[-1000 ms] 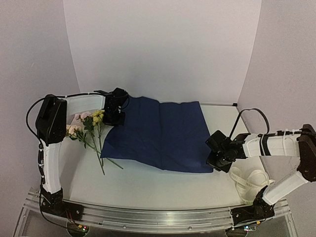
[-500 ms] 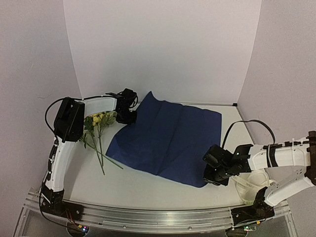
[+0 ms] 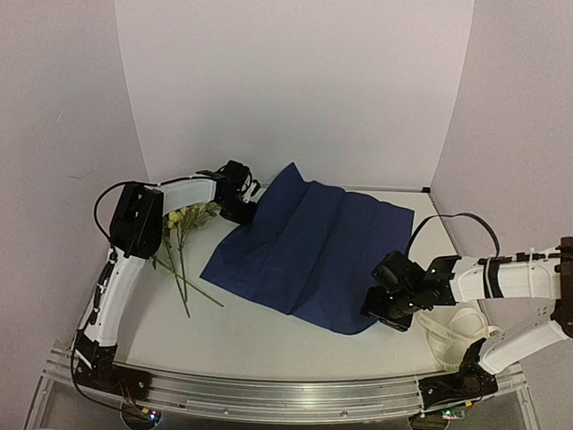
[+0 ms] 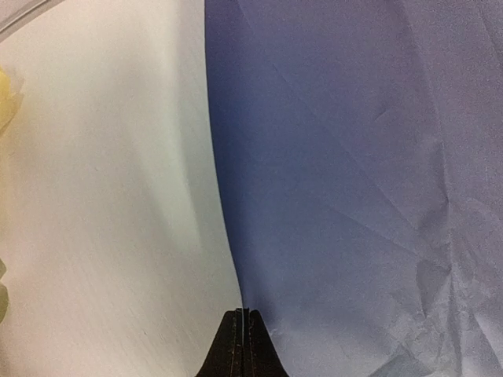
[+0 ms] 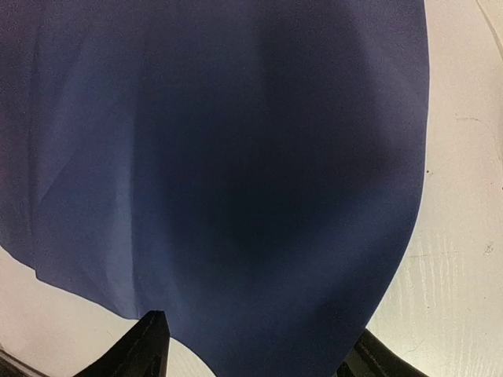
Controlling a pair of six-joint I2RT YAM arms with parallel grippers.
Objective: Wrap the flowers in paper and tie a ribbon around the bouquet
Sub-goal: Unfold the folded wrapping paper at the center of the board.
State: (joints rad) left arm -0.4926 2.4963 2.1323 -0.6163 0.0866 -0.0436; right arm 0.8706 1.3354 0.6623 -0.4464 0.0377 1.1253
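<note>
Paper (image 3: 309,251): now skewed rather than square-on, its far-left corner raised and carried rightward. Left gripper (image 3: 249,204): now further right along the far edge, past the flowers (image 3: 183,219). Right gripper (image 3: 372,312): jaws, earlier pinching the near-right corner, now parted.

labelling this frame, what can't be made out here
ribbon: top view, mostly behind right arm
flowers: top view, blossoms partly under left arm; left wrist view, only a blurred yellow edge bit
paper: top view, right edge partly under right arm; both wrist views cut it off

Soft, even overhead light; wrist views blurred up close, dark shadow across the paper (image 5: 259,196).
</note>
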